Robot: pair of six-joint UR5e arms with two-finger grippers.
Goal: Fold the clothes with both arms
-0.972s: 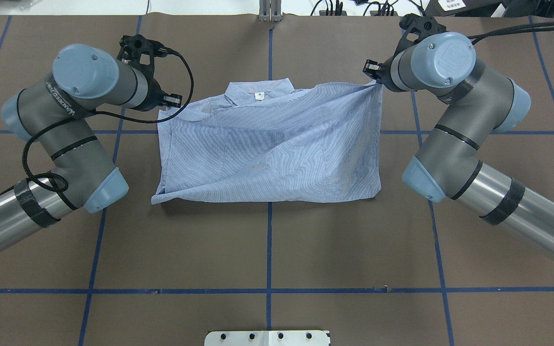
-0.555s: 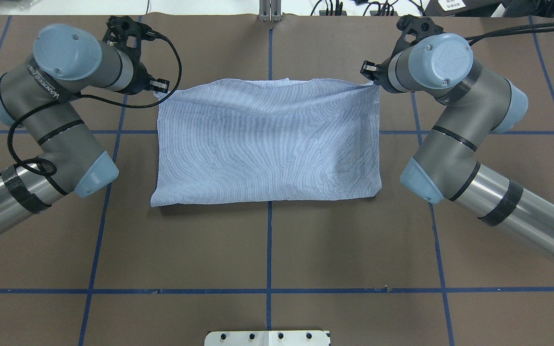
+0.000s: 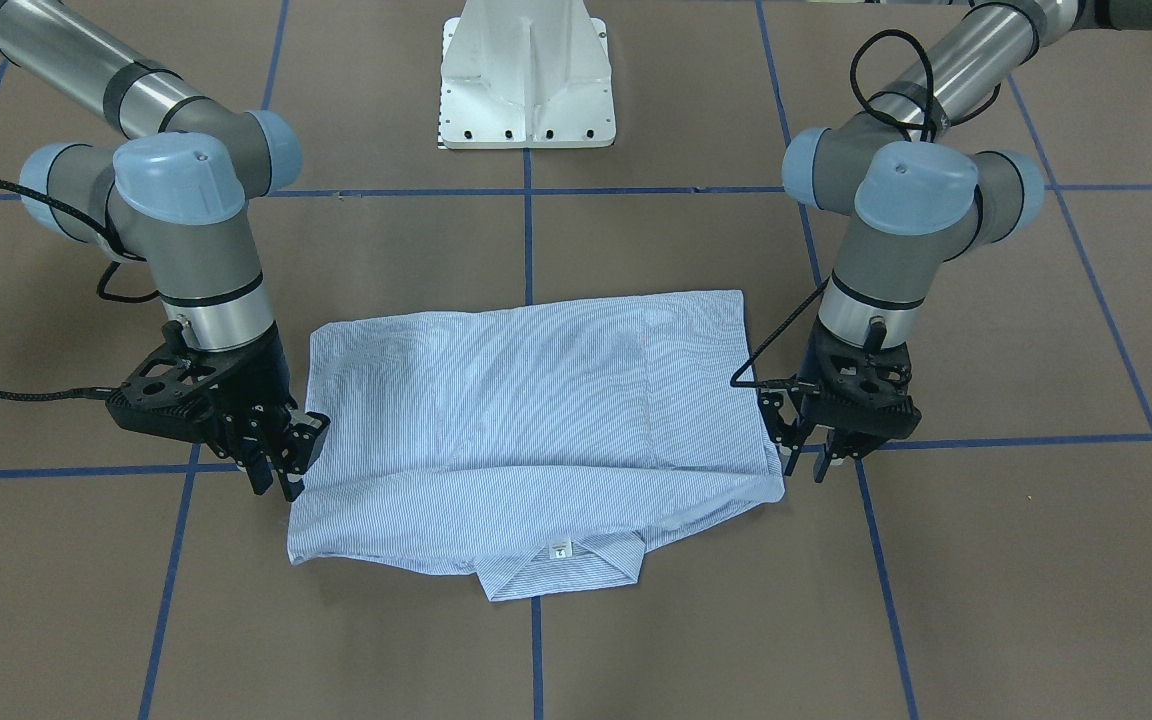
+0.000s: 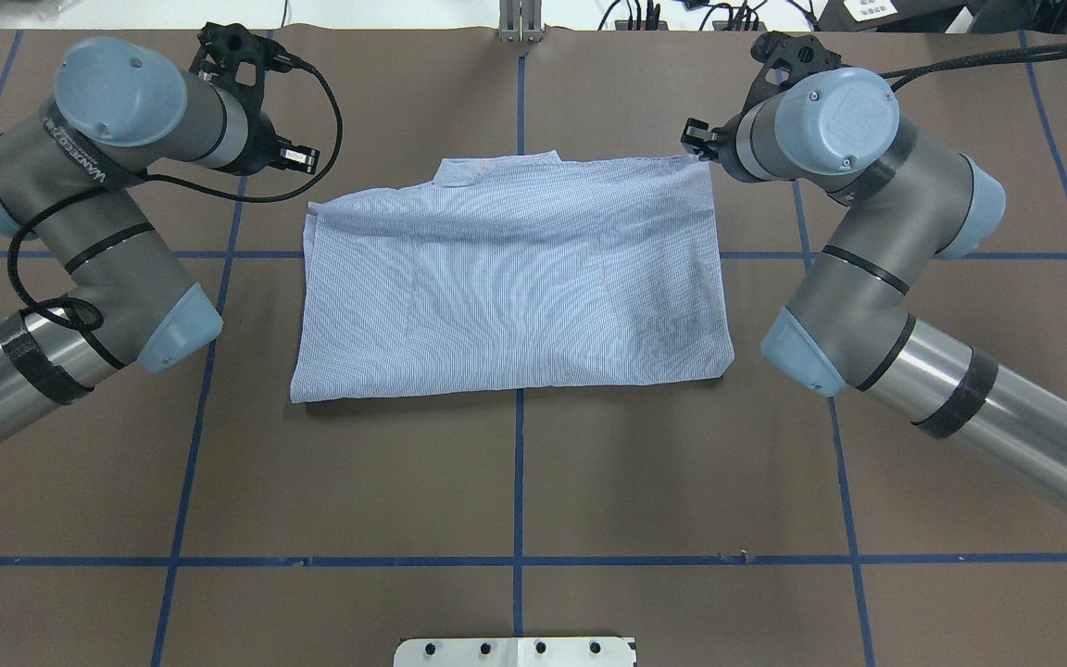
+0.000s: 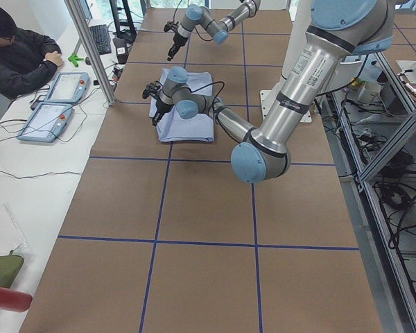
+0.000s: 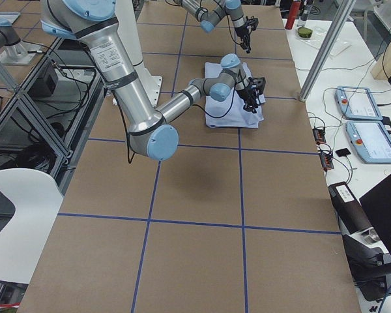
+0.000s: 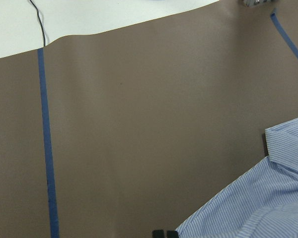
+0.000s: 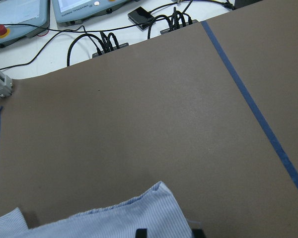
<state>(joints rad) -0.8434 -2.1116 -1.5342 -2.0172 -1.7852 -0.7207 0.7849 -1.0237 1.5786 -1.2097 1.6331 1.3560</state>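
both parted — left claw [image 3: 809, 466], right claw [image 3: 276, 484] at shirt [image 3: 536, 400]

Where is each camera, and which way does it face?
Front-facing: across the brown table, facing the white base; grey left arm, right arm, light blue striped shirt.
Overhead: behind the robot, looking down; both arms.
Exterior left: table's end; left arm nearest.
Exterior right: opposite end; right arm nearest.
Left wrist: on left arm, looking down; shirt edge.
Right wrist: likewise; black fingertips.
Front-facing and overhead share the collar.
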